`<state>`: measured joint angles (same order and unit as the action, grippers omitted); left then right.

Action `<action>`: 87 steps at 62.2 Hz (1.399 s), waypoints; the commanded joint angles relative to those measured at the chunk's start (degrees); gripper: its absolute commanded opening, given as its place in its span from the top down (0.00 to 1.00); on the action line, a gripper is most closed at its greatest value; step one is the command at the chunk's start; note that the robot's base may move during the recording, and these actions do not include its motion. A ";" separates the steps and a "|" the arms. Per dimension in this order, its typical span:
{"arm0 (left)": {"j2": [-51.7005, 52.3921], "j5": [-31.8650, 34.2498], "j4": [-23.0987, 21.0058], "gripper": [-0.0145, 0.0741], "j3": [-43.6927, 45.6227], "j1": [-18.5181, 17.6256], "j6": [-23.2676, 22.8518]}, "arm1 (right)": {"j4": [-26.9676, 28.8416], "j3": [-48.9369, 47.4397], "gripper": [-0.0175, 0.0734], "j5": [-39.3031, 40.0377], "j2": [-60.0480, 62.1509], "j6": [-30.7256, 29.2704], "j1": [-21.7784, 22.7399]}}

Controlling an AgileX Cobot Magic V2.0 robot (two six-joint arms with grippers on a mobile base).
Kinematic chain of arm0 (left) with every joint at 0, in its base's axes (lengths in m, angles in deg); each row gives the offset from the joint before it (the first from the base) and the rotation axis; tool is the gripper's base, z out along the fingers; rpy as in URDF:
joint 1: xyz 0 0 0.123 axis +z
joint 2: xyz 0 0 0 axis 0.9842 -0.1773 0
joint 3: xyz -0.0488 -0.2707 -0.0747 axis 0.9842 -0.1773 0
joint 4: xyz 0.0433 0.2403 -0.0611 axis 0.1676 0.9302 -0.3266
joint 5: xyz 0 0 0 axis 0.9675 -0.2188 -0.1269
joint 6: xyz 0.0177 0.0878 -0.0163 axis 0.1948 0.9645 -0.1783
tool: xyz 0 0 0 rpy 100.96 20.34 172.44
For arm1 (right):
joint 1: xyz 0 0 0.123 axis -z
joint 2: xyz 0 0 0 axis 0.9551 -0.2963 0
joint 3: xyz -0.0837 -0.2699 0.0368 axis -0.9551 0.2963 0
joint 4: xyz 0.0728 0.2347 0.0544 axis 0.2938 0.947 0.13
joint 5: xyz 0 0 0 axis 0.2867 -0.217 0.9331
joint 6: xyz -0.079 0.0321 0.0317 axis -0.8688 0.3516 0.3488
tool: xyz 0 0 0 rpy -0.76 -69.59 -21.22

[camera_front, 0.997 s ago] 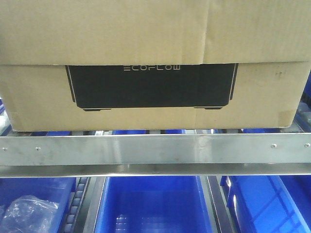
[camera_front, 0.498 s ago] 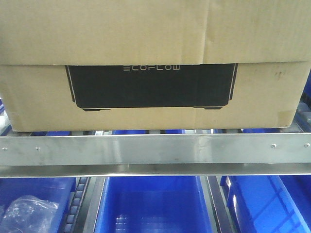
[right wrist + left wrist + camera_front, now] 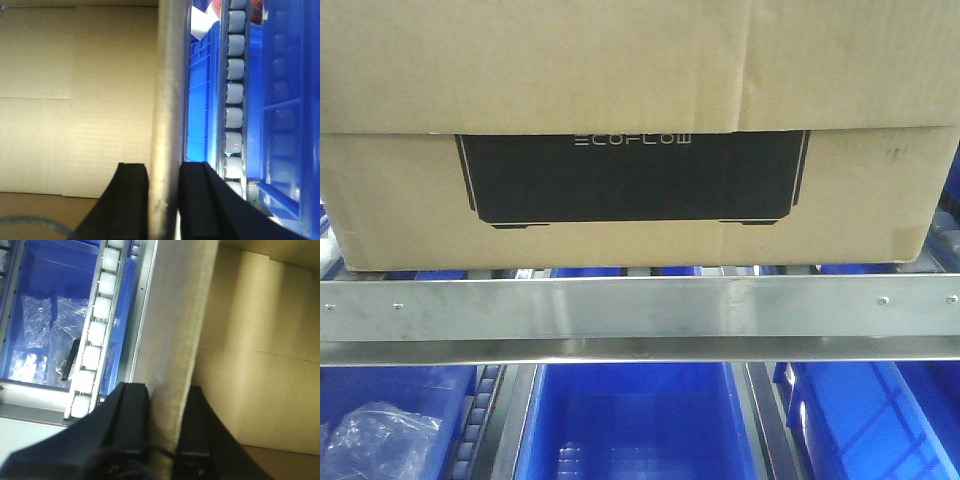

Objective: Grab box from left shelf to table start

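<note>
Squarely on the shelf (image 3: 640,308) sits the box (image 3: 620,90), behind the front rail; the left tool (image 3: 164,395) pinches its left wall, the right tool (image 3: 162,170) its right wall, one finger inside each.

Front camera close on box (image 3: 640,100); wrist cameras along its walls

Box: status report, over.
Left gripper shut on box wall, right gripper on opposite wall. Box on shelf, behind front rail. No obstruction seen.

The box (image 3: 640,90) runs off the top edge; the clear bags (image 3: 40,322) in the left bin (image 3: 55,270) blur, their contents unreadable.
</note>
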<state>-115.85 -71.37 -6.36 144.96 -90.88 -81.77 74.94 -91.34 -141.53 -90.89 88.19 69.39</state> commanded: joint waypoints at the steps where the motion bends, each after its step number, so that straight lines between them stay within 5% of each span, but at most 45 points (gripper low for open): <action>1: 2.47 3.14 0.13 0.95 1.70 0.14 -2.77 | -0.45 -2.01 0.75 3.56 2.15 -0.04 0.13; 16: 2.47 2.92 0.02 0.95 1.70 0.14 -2.40 | -0.05 -2.01 0.75 3.69 2.15 -0.04 0.13; 26: 2.47 3.04 -0.11 0.95 1.70 0.03 7.12 | 0.01 -2.01 0.75 3.63 2.15 -0.04 0.13; 59: 2.83 4.45 -0.11 0.95 1.70 0.03 6.32 | 0.06 -2.01 0.75 4.46 2.60 -0.04 0.13; 87: 13.81 5.56 0.24 0.95 -2.89 0.03 4.34 | 0.06 3.37 0.75 8.51 14.34 -0.04 0.08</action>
<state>-107.11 -72.92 -6.83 141.89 -90.88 -76.07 75.27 -87.61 -140.32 -81.94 88.38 69.27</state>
